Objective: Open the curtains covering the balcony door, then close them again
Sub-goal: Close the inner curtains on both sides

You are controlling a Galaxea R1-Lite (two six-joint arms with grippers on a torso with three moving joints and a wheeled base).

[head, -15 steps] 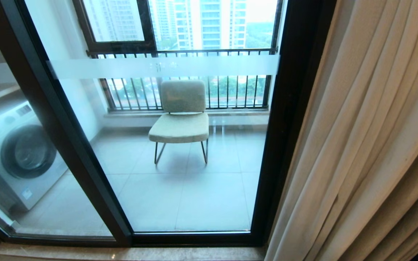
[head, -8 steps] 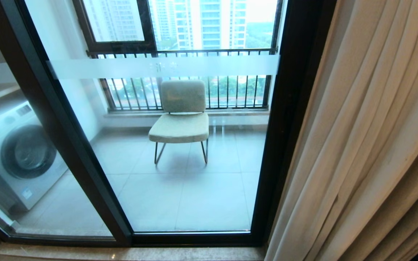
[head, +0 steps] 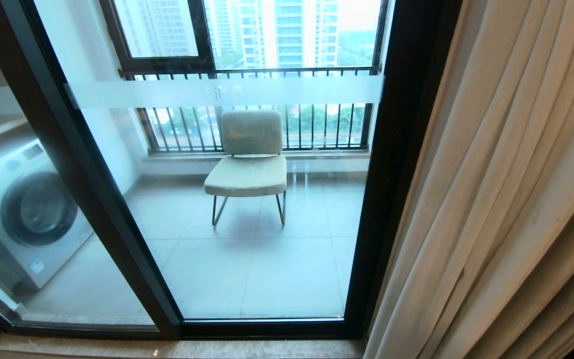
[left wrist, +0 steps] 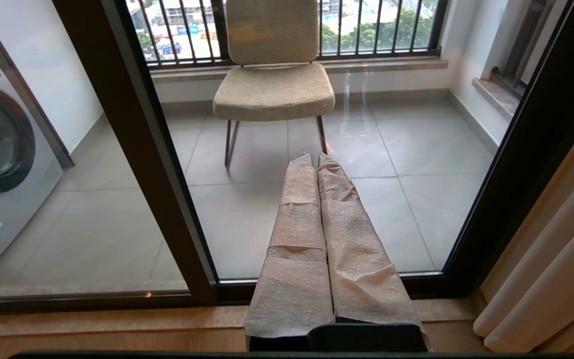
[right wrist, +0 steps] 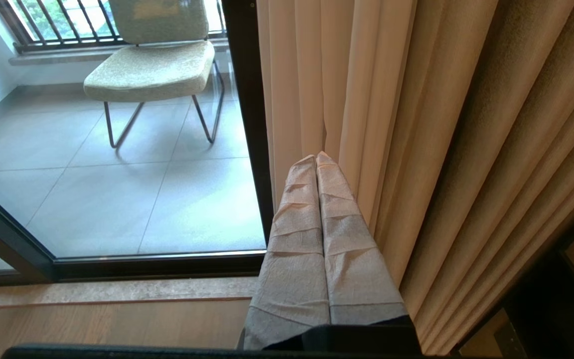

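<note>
The balcony door (head: 396, 164) fills the head view: clear glass panels in thick black frames with a frosted strip across them. The cream-beige curtains (head: 506, 199) hang bunched in pleats at the right, leaving the glass uncovered. Neither arm appears in the head view. My left gripper (left wrist: 316, 157), its fingers wrapped in beige tape, is shut with nothing in it and points at the glass. My right gripper (right wrist: 315, 158) is also shut on nothing, its tips close before the curtains (right wrist: 416, 124) next to the black door frame (right wrist: 247, 114).
Behind the glass stand a beige chair (head: 249, 159) on the tiled balcony floor, a washing machine (head: 23, 209) at the left and a black-framed window with railing bars (head: 252, 75). A stone sill (head: 167, 349) runs along the door's foot.
</note>
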